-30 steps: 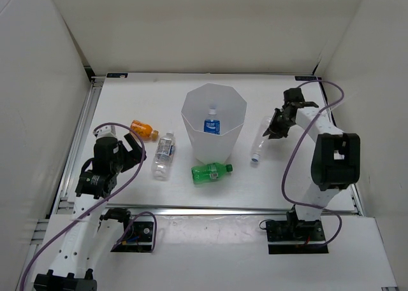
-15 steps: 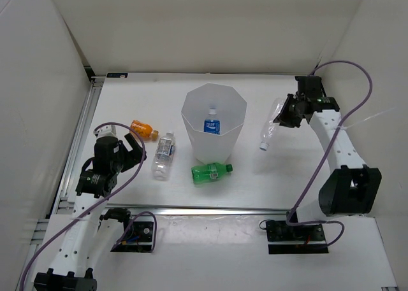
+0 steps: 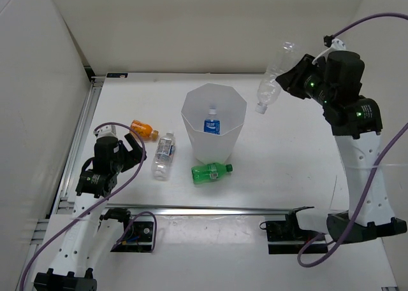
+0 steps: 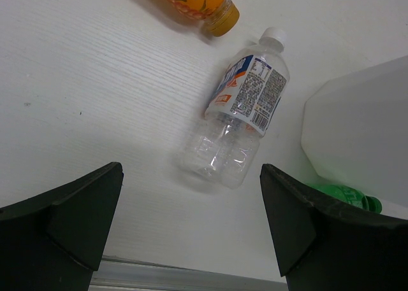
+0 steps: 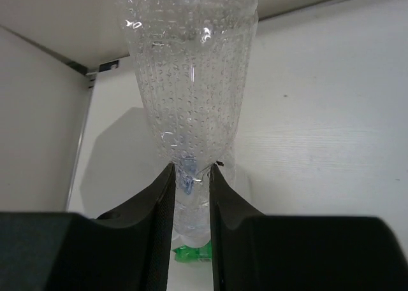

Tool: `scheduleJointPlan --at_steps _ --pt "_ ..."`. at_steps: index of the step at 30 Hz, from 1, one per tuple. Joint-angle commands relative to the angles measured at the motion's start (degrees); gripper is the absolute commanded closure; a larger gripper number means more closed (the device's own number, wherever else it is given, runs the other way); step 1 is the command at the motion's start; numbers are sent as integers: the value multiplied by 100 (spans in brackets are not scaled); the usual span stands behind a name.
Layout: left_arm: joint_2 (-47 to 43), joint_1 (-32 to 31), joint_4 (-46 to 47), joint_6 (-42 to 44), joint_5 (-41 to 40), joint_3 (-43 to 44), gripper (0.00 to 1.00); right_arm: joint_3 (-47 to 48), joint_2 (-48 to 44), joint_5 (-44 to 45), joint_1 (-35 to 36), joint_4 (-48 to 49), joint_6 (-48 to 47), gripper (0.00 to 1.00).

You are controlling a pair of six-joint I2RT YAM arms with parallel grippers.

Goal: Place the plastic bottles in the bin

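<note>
Near bin [image 3: 205, 148], green bottle [image 3: 210, 171], plain bottle [image 3: 275, 73] aloft

A robot lab cell: plain white walls [image 3: 191, 23] box in a white table [image 3: 293, 170] on three sides; a metal rail [image 3: 223, 208] and bolted arm bases [image 3: 296, 230] line its near edge, purple cables [image 3: 376, 17] looping above.

White table [image 3: 287, 170] with a faint wood-grain surface, enclosed by a plain white back wall [image 3: 204, 23] and a left wall [image 3: 38, 81], with a silver metal rail [image 3: 223, 208] along its near edge and a metal track [image 3: 78, 144] along its left edge.
</note>
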Motion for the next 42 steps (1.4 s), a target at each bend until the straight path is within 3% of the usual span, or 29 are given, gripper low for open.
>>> scheduleJointPlan --at_steps 1,8,12,15,17,22,24,27,34,36,42 --pt "34 -25 76 46 36 -26 0 244 82 15 411 400 98 100" --pt "34 -25 76 46 36 -26 0 753 881 997 1894 813 -104 96" --pt "34 -25 76 46 36 -26 0 930 1375 1570 2476 813 -420 77" --pt "87 -25 76 -7 36 -26 0 851 1446 2010 2741 866 -543 41" --pt "87 -25 76 -7 36 -26 0 597 1306 2343 2890 866 -544 0" --pt "464 -25 129 -7 88 -88 0 -271 141 2634 3083 936 -395 0" --pt "1008 -25 199 221 289 17 0 -1234 -371 2635 3198 1392 -395 0" --pt "1710 -25 277 476 798 430 0 -1784 -1258 2635 3198 1341 -316 0" --pt "2846 -192 463 968 1414 1458 0 -2172 -2104 2521 3198 1139 -87 0" --pt "3153 -420 515 969 1415 1705 0 -2172 -2105 2520 3198 1069 -87 0" --pt "3980 -1536 515 1136 380 1969 0 -2295 -2289 2468 3198 945 19 0"
